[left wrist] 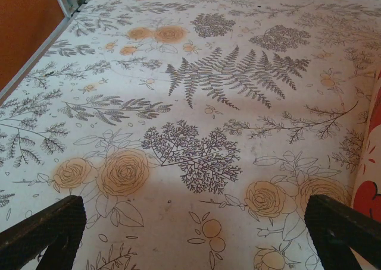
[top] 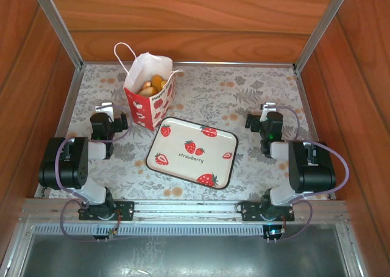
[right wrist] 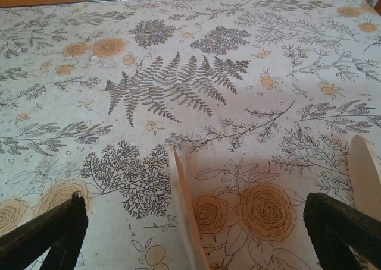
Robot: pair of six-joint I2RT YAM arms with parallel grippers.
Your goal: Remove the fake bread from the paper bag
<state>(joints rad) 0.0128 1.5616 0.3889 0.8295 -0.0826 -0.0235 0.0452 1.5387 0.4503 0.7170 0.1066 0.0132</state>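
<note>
The paper bag (top: 148,99) stands upright at the back left of the table, white on top, with a red strawberry band and cord handles. Several golden-brown pieces of fake bread (top: 153,85) show in its open mouth. My left gripper (top: 108,115) hovers low over the table just left of the bag, open and holding nothing. In the left wrist view its dark fingers (left wrist: 41,231) stand far apart around the left gripper (left wrist: 196,237), and the bag's red side (left wrist: 370,163) is at the right edge. My right gripper (top: 269,115) (right wrist: 193,234) is open over bare cloth, far right of the bag.
A flat white strawberry-print tray (top: 183,167) lies in the middle between the arms. Wooden walls and metal rails (top: 61,27) close in the table. One pale thin strip rises between the right fingers. The floral cloth (left wrist: 202,91) is bare ahead of both grippers.
</note>
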